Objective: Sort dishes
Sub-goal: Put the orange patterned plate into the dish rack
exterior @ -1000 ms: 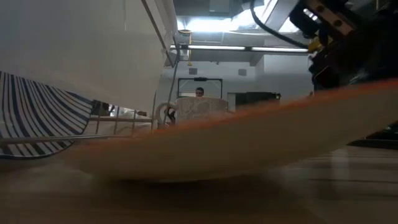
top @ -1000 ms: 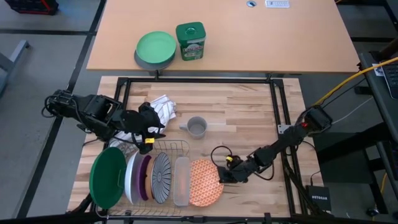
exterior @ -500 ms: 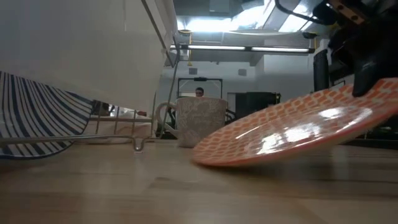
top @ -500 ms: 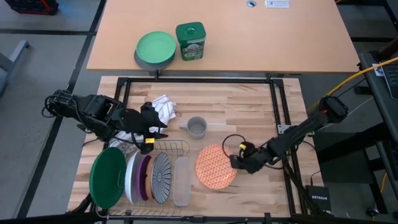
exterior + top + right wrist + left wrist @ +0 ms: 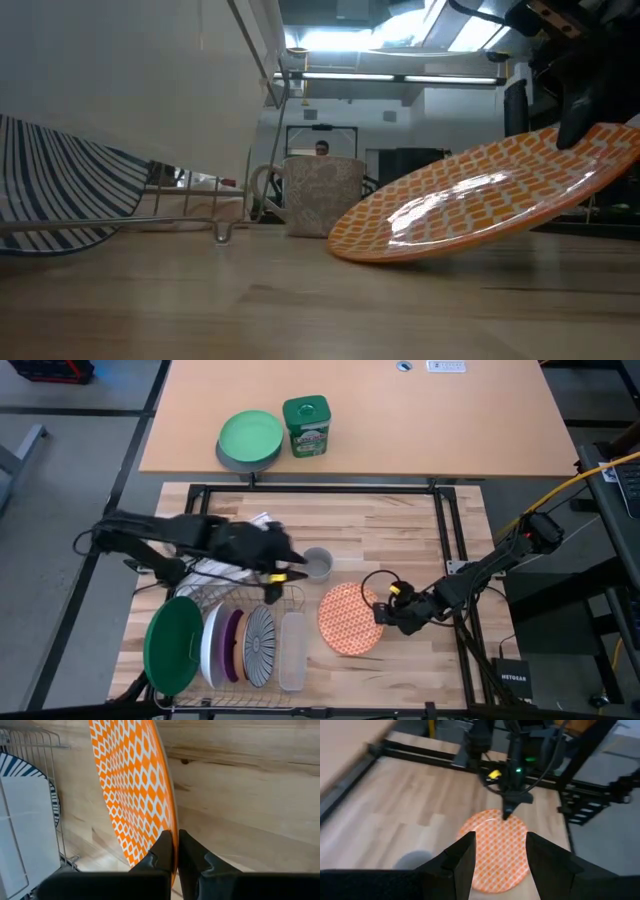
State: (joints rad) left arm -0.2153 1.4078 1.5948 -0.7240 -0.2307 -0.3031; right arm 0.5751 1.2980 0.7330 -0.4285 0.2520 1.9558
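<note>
One orange patterned plate (image 5: 350,619), pinched at its rim by the right gripper (image 5: 385,615), now lies tilted on the table (image 5: 400,530), clear of the rack (image 5: 285,596). Six dishes (image 5: 228,645) stand racked; one mug (image 5: 317,564) is nearby. Left gripper (image 5: 290,567), fingers apart and empty, has swung toward the mug.

**Six dishes racked, the orange one tilted beside them**

In the wire dish rack (image 5: 285,596), standing on edge in a row, are a large dark green round plate (image 5: 171,643), a white plate (image 5: 211,647), a purple plate (image 5: 232,643), a tan plate, a blue-and-white striped plate (image 5: 260,645) and a pale rectangular dish (image 5: 291,651). Just beside the rack, an orange plate with a white diamond pattern (image 5: 350,619) is tilted, its lower edge on the wood and its far rim raised.
</note>
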